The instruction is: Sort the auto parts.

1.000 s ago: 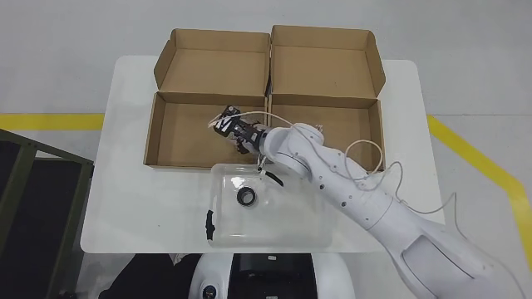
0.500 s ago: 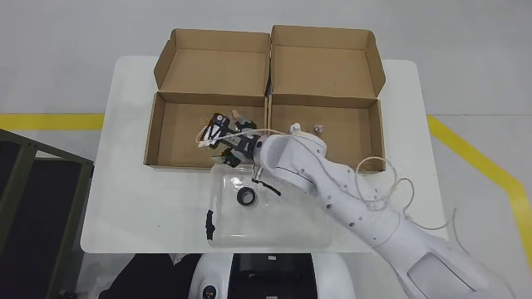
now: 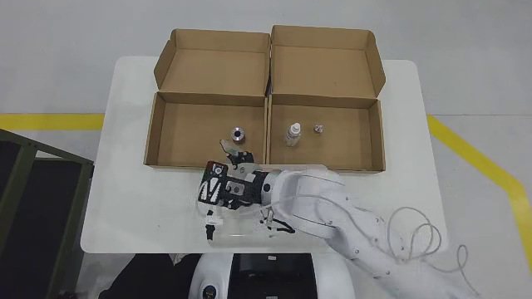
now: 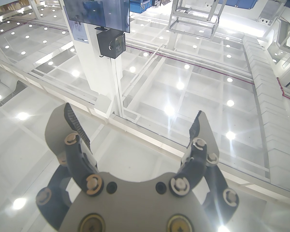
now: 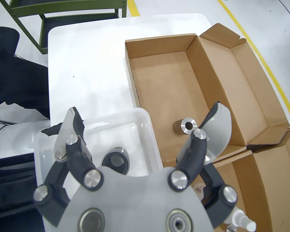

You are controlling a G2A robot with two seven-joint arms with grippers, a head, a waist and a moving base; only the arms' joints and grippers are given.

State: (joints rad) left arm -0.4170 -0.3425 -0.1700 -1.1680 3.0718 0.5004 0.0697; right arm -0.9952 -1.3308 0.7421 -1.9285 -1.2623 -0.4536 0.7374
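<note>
My right gripper hangs open and holds nothing, over the left end of the clear plastic tray. A black ring-shaped part lies in the tray just below it. In the left cardboard box, a short metal cylinder rests toward the right wall. The right box holds a small white bottle and a tiny part. My left gripper is open, empty and pointed up at the ceiling.
Both boxes have their lids folded back at the far side of the white table. A black strip lies at the tray's left edge. A green shelf cart stands off the table's left side.
The right gripper let go of the metal cylinder in the left box and drew back toward me, ending over the tray.
</note>
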